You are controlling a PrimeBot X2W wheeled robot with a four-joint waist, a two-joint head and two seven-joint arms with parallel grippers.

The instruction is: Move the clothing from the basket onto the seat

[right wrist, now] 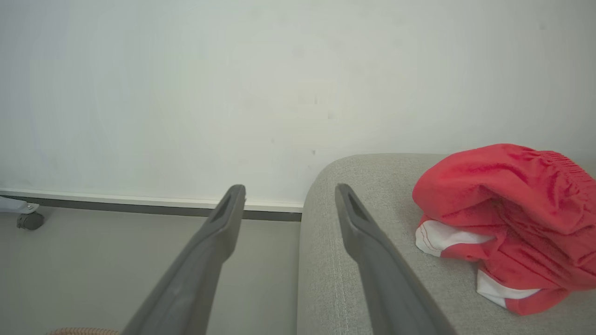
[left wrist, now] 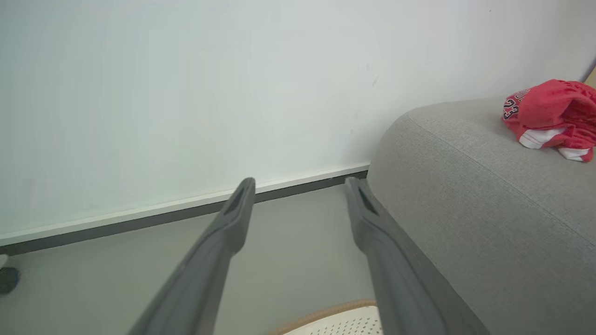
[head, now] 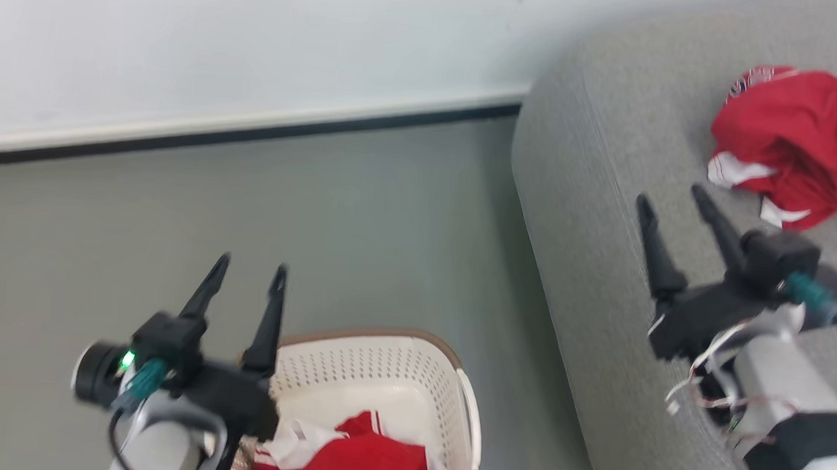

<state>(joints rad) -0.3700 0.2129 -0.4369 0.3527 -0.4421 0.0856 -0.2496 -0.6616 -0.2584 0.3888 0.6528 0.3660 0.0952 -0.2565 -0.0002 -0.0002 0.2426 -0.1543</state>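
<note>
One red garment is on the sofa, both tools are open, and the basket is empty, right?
No. The head view shows red-and-white clothing in the basket. The red garment does lie on the sofa, and the left tool and right tool are open.

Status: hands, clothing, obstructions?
Left hand open beside cream perforated basket. Right hand open over grey fabric sofa. One red jersey garment on sofa; more red clothing in basket. Nothing blocking.

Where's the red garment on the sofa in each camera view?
Head view: red garment upper right, on the sofa.
Left wrist view: red garment at far right edge, numerals showing.
Right wrist view: red garment right side, mid-height.
Shared landmark: sofa's rounded end meeting the baseboard.
</note>
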